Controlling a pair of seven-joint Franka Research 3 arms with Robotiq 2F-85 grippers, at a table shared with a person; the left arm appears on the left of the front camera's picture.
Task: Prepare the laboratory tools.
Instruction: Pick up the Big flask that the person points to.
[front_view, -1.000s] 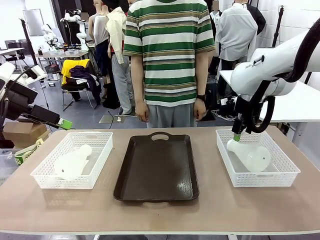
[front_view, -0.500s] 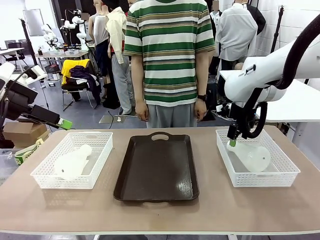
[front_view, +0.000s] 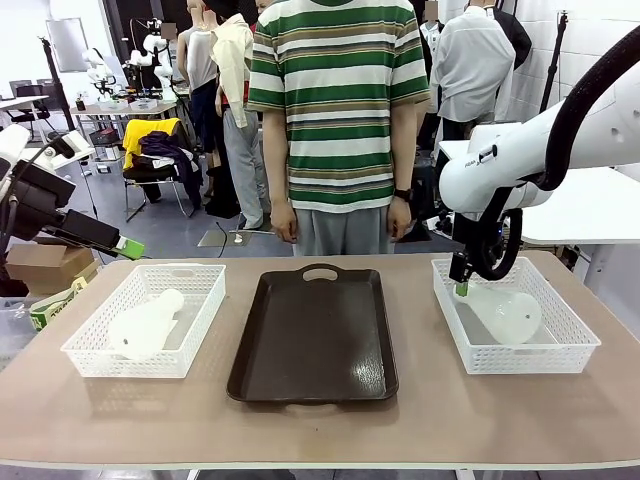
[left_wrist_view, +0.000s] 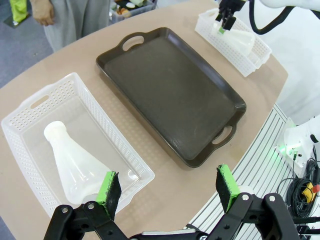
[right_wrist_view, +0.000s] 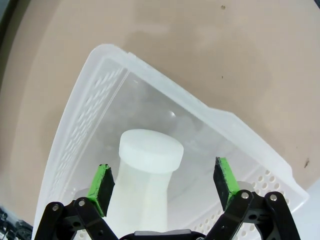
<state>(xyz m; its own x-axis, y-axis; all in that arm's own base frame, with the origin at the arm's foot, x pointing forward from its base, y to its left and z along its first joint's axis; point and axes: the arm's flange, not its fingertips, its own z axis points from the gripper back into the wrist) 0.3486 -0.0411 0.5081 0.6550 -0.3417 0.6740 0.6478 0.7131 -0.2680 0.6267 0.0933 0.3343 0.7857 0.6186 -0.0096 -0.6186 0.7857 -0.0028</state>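
One frosted-white conical flask (front_view: 145, 325) lies on its side in the left white basket (front_view: 95, 340). The other flask (front_view: 508, 312) lies in the right basket (front_view: 580, 345). My right gripper (front_view: 461, 288) hangs open just over that flask's neck. In the right wrist view the white top (right_wrist_view: 151, 149) sits between the green pads (right_wrist_view: 102, 186), which stand apart from it on both sides. My left gripper (front_view: 126, 246) is held open in the air off the table's left side. In its wrist view the left flask (left_wrist_view: 75, 162) lies by the left pad, far below.
A dark brown tray (front_view: 315, 345) lies bare in the middle between the baskets, also seen as the tray (left_wrist_view: 170, 87) from the left wrist. A person in a striped shirt (front_view: 338, 100) stands at the far edge, hands down. Bare tabletop (front_view: 320, 430) runs along the front.
My right arm has swung a little to the left and lowered, bringing its open gripper down around the neck of the right flask. The left arm has stayed still.
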